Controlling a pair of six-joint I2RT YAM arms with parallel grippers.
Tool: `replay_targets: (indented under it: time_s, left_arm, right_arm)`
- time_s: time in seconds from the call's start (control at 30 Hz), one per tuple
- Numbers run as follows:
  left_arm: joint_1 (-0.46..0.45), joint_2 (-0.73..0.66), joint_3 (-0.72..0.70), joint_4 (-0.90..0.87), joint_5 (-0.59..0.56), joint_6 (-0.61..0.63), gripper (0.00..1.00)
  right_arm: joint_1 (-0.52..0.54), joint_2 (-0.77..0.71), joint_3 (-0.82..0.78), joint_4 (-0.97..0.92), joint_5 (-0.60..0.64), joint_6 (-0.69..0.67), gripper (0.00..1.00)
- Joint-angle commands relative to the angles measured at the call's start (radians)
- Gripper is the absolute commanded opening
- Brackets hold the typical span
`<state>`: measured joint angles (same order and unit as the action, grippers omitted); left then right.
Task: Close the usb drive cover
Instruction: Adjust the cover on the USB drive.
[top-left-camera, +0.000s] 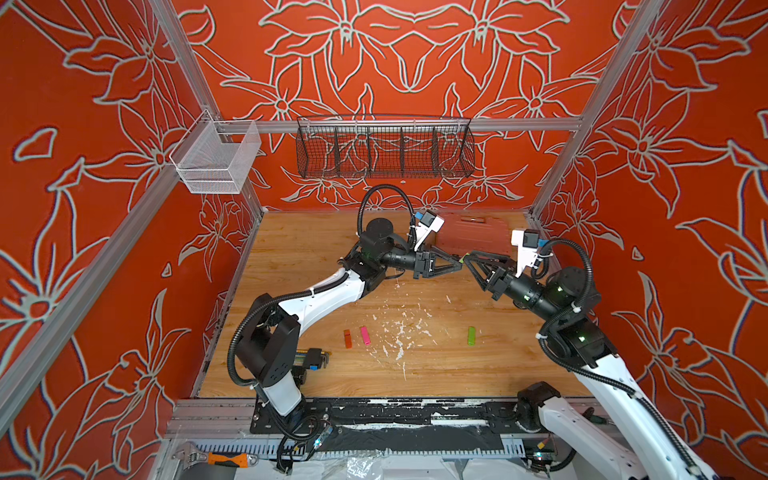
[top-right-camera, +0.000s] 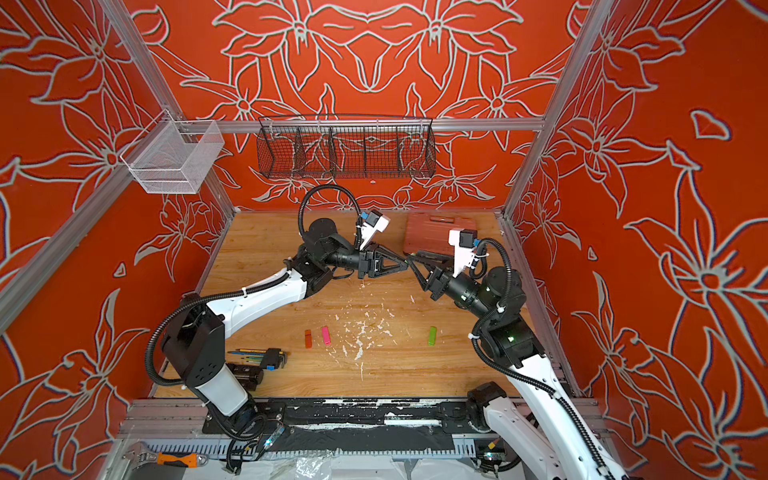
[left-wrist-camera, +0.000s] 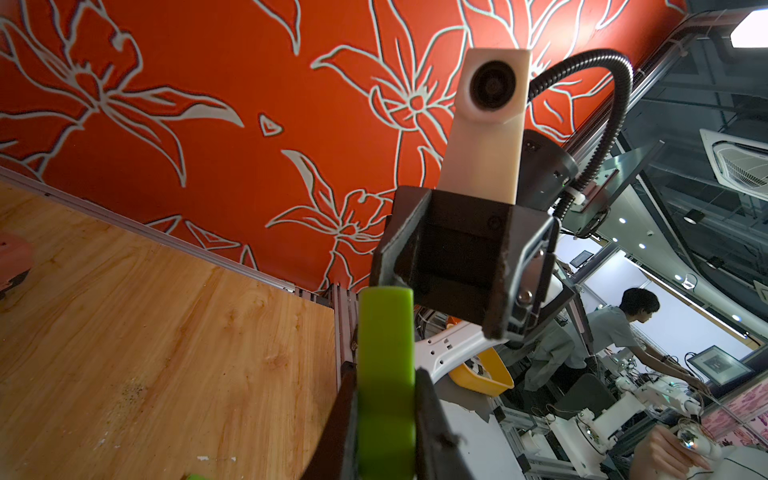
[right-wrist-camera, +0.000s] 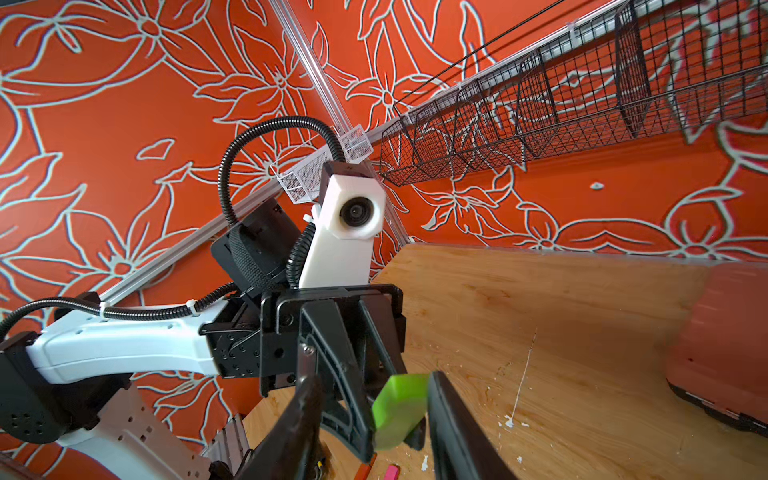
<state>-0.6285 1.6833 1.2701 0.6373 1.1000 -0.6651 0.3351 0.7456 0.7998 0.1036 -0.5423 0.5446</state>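
- Four drives in all.
- Orange drive (top-left-camera: 347, 338) and pink drive (top-left-camera: 365, 335) lie together on the table (top-left-camera: 291, 249).
- Left jaws clamp one green drive (left-wrist-camera: 386, 353) in mid-air.
- Right jaws, apart, flank its end.
- Second green drive (top-left-camera: 471, 335) lies on the table.

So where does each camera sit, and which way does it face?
Top views: side by side, high over the front, facing down at the table and back wall; left arm and right arm show.
Left wrist: on the left arm, facing along the left gripper, shut on the green drive; beyond, right gripper and right wall.
Right wrist: on the right arm, facing along its fingers either side of the drive; beyond, left arm and back wall.
Shared: both wrist views show the drive, from opposite ends.
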Motion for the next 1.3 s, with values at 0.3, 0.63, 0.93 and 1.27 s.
replay_targets:
  time_s: [0.3, 0.63, 0.93, 1.27]
  left_arm:
    - [-0.003, -0.036, -0.009, 0.046, 0.015, -0.008, 0.0]
    - [-0.004, -0.034, -0.006, 0.054, 0.022, -0.004, 0.0]
    - [-0.004, -0.008, 0.077, 0.089, 0.01, 0.013, 0.0]
    - [0.001, 0.105, 0.275, 0.235, 0.006, -0.058, 0.0]
  right_arm:
    - [-0.009, 0.05, 0.013, 0.105, -0.085, 0.05, 0.28]
    - [-0.01, 0.077, 0.022, 0.127, -0.121, 0.071, 0.2]
    - [-0.009, 0.097, -0.001, 0.073, -0.141, 0.112, 0.01]
    - [0.024, 0.118, -0.092, -0.009, -0.134, 0.164, 0.0]
